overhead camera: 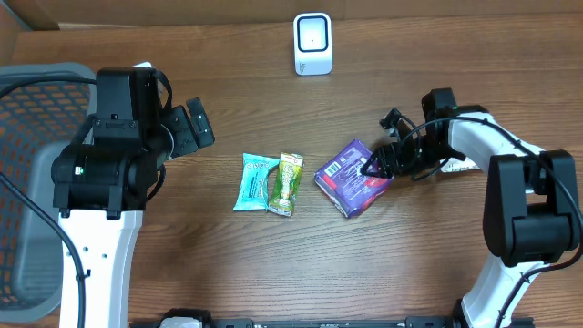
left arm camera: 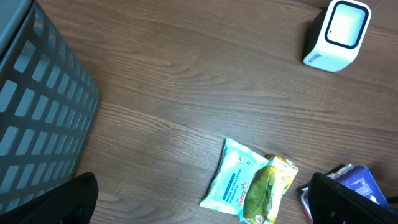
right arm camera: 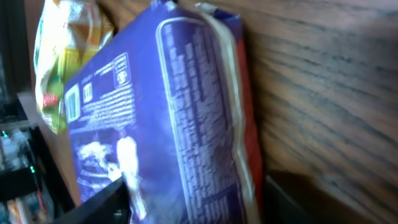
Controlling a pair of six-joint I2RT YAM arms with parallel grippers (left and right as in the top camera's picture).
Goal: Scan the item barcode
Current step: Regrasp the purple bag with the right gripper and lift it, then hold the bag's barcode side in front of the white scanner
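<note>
The task looks barely begun: the purple rectangular foil snack packet (overhead camera: pixel 349 179) lies on the brown wooden table (overhead camera: pixel 182 255), well apart from the small white box-shaped barcode scanner (overhead camera: pixel 312 43), not yet lifted or scanned. The right gripper (overhead camera: pixel 375 168) straddles the packet's right edge, jaws partway in; whether they grip it I cannot tell; the left gripper (overhead camera: pixel 200 126) hangs wide open and empty, off to the left.

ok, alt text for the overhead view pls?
The right gripper sits at the right edge of a purple packet on a wooden table, with a teal packet and a green packet to its left. A white scanner stands at the far edge; the left gripper hangs open beside a grey basket.
</note>
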